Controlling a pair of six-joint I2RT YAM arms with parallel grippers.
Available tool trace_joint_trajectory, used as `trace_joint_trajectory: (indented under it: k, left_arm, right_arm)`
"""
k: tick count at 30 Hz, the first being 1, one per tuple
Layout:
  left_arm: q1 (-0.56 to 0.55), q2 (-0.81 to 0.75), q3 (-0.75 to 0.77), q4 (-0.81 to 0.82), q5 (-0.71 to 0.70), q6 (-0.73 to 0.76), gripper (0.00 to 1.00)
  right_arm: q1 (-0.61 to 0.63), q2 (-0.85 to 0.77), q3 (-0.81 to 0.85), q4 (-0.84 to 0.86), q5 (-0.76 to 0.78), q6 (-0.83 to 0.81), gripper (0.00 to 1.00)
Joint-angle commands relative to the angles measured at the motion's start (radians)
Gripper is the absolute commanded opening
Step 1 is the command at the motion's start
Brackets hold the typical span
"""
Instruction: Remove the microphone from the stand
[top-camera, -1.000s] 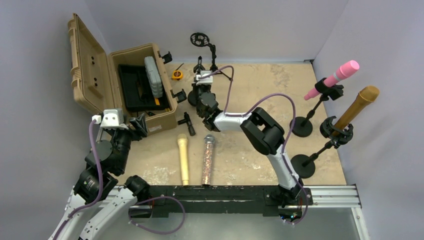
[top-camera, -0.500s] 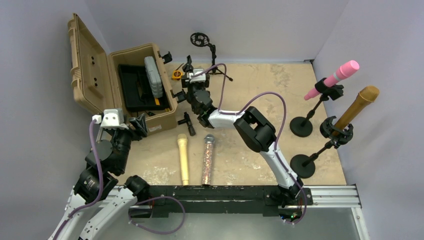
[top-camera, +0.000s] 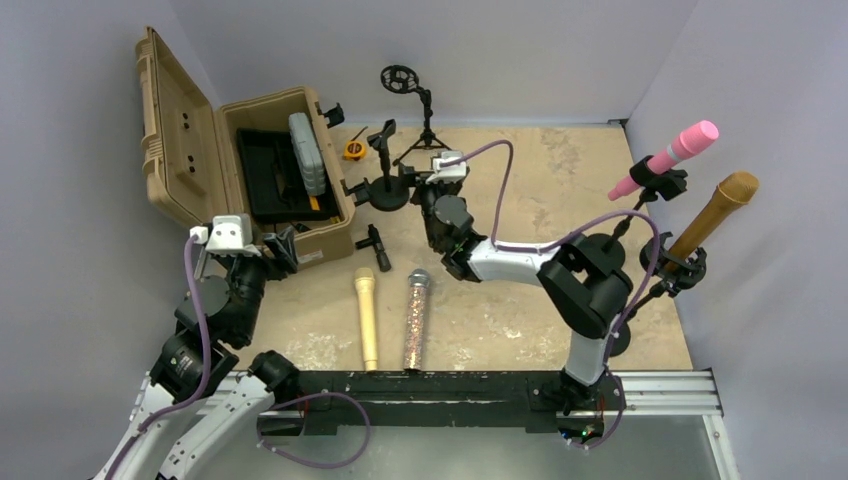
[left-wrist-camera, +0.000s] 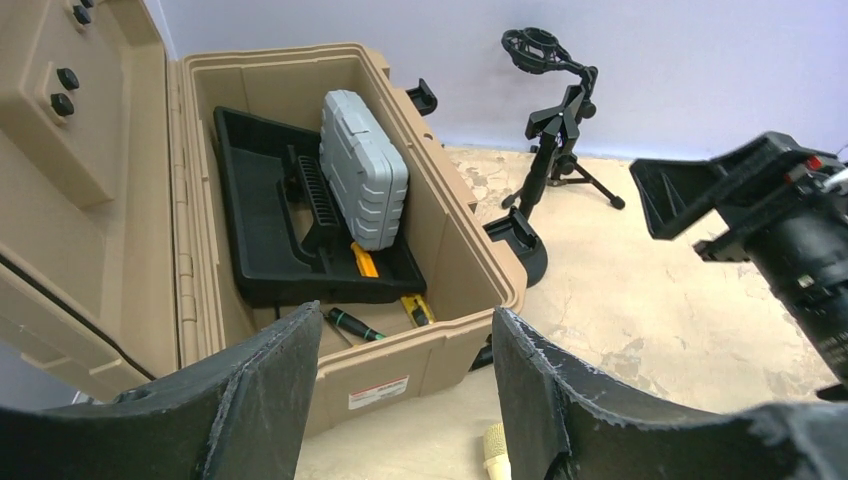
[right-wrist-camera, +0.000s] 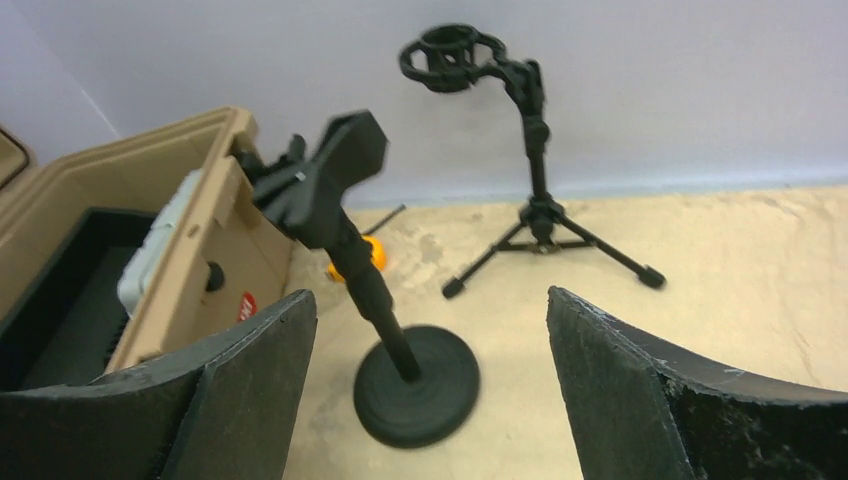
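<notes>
Two microphones sit in stands at the far right: a pink microphone (top-camera: 680, 148) and a gold microphone (top-camera: 718, 208), both tilted in black clips. My right gripper (top-camera: 418, 182) (right-wrist-camera: 428, 300) is far from them, at the back middle, open and empty. Just in front of it stands an empty black round-base stand (top-camera: 386, 188) (right-wrist-camera: 415, 385), slightly left of the gap and apart from both fingers. My left gripper (top-camera: 276, 250) (left-wrist-camera: 405, 312) hangs open and empty at the front of the tan case (top-camera: 300, 245).
A cream microphone (top-camera: 366, 315) and a glitter microphone (top-camera: 415, 318) lie side by side on the table near the arm bases. A tripod stand with a ring mount (top-camera: 405, 80) (right-wrist-camera: 530, 130) stands at the back wall. The tan case is open, with a grey box (left-wrist-camera: 362, 168) inside.
My right gripper has opened, let go of the empty round-base stand and drawn back to the right. The stand now stands free near the case. The left arm has barely moved.
</notes>
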Motion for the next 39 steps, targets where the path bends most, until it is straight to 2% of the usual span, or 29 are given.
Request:
trace_joint_trajectory:
  k: [1, 5, 11, 17, 24, 29, 39]
  left_arm:
    - [-0.005, 0.017, 0.021, 0.015, 0.019, -0.017, 0.61]
    - [-0.004, 0.024, 0.024, 0.011, 0.016, -0.015, 0.61]
    - [-0.005, 0.017, 0.022, 0.010, 0.008, -0.016, 0.61]
    - [-0.005, 0.017, 0.025, 0.008, 0.019, -0.022, 0.61]
    - [-0.005, 0.000, 0.025, 0.005, 0.022, -0.029, 0.61]
    - [-0.005, -0.002, 0.028, 0.001, 0.035, -0.034, 0.61]
    - [-0.004, -0.008, 0.031, -0.003, 0.039, -0.039, 0.61]
  right_arm:
    - [-0.005, -0.095, -0.096, -0.060, 0.079, 0.094, 0.84]
    - [-0.044, -0.127, -0.108, -0.176, 0.168, 0.172, 0.89]
    - [-0.150, -0.215, -0.172, -0.282, 0.163, 0.311, 0.96]
    - [-0.182, -0.391, -0.248, -0.335, 0.233, 0.350, 0.99]
    - [-0.247, -0.450, -0.270, -0.526, 0.356, 0.514, 0.99]
    - [-0.274, -0.564, -0.253, -0.544, 0.357, 0.475, 0.99]
    - [-0.381, -0.708, -0.037, -0.701, 0.413, 0.360, 0.99]
